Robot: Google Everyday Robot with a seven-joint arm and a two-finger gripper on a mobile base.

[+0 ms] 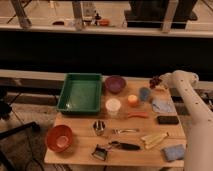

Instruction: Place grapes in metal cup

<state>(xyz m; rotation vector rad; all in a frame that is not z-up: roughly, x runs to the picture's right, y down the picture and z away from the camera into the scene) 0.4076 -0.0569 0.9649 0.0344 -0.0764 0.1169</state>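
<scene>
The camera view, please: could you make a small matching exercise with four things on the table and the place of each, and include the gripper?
Things:
1. metal cup
2. grapes
3. green tray
4. orange bowl

Places:
a. front left corner of the table
b. above the back right of the table, held in the gripper
c. front middle, below the white cup
d. back left, next to the purple bowl

Pairs: 1-c, 2-b, 3-d, 4-a
</scene>
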